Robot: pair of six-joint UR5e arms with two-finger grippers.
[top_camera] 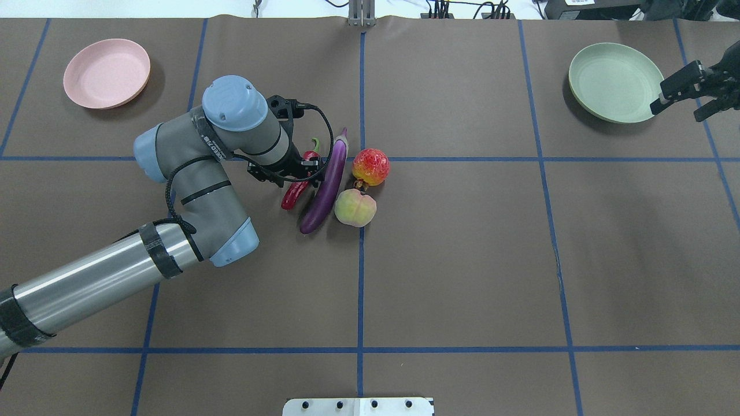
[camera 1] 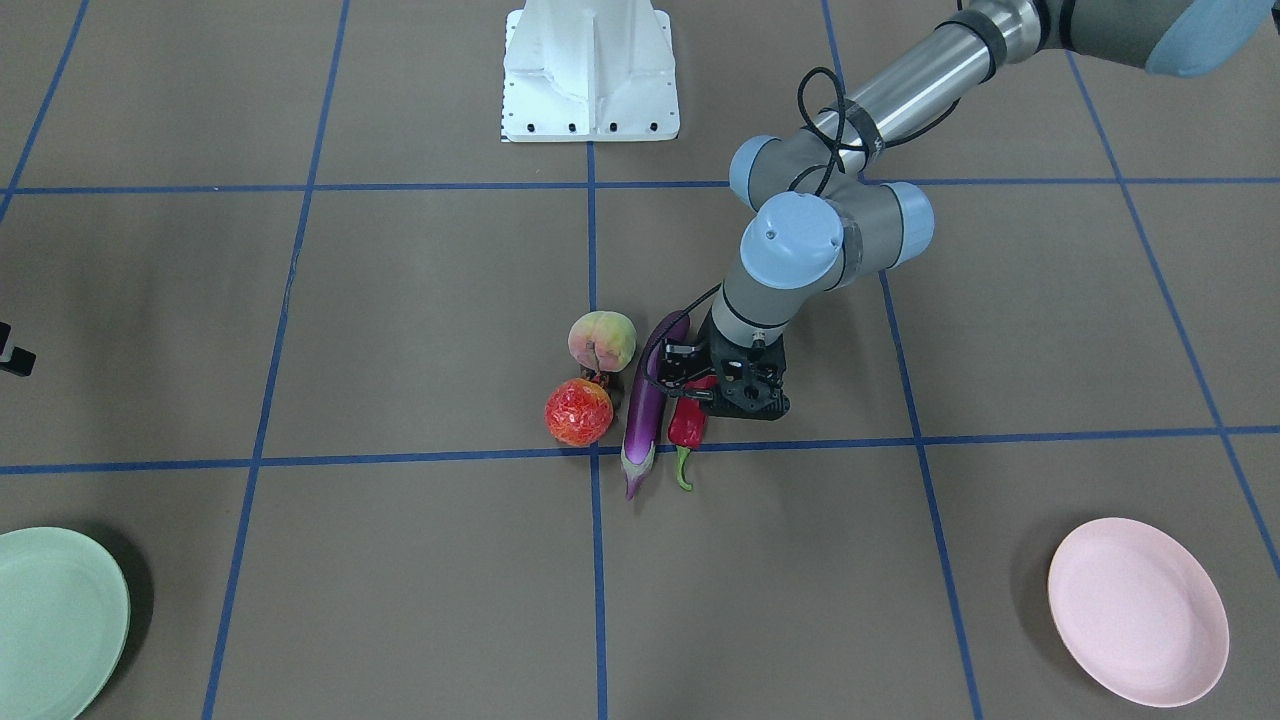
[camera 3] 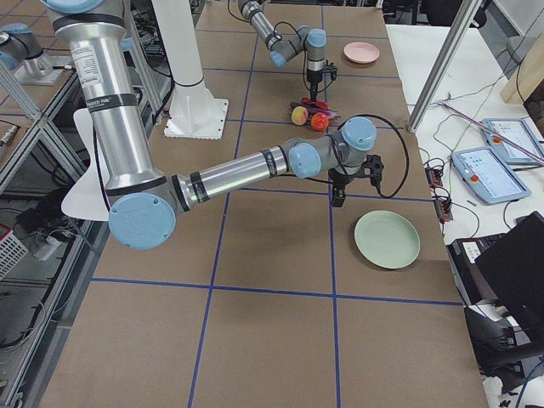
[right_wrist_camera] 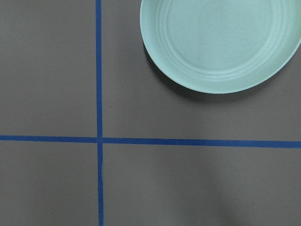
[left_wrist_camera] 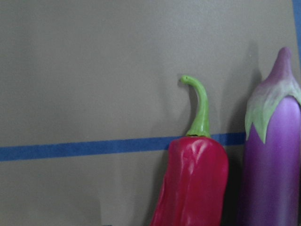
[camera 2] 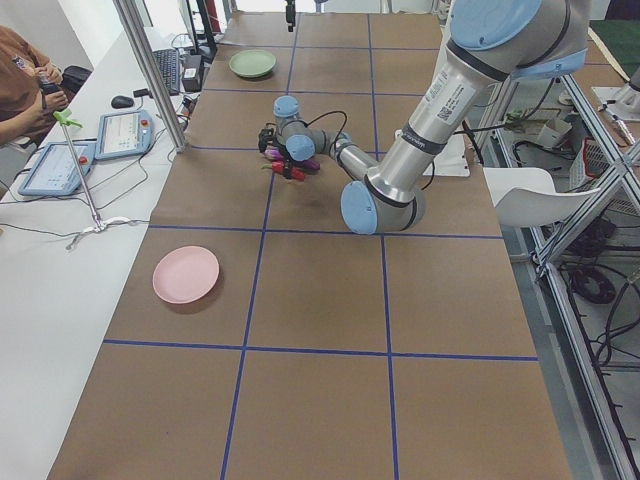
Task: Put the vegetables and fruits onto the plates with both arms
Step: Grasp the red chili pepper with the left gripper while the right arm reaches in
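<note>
While the left gripper point(camera 1: 703, 388) sat low over the chili point(camera 1: 687, 425), which lay just beside the eggplant point(camera 1: 645, 405), its jaws were still open but closing. Pickup looked underway; next came a firm pinch, then a lift toward the pink plate point(camera 1: 1138, 610).

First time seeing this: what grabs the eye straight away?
A bright cluster in the middle: purple eggplant, red chili, peach and a red-orange fruit. The left gripper is down at the chili. A pink plate and a mint plate sit empty, far apart.
</note>
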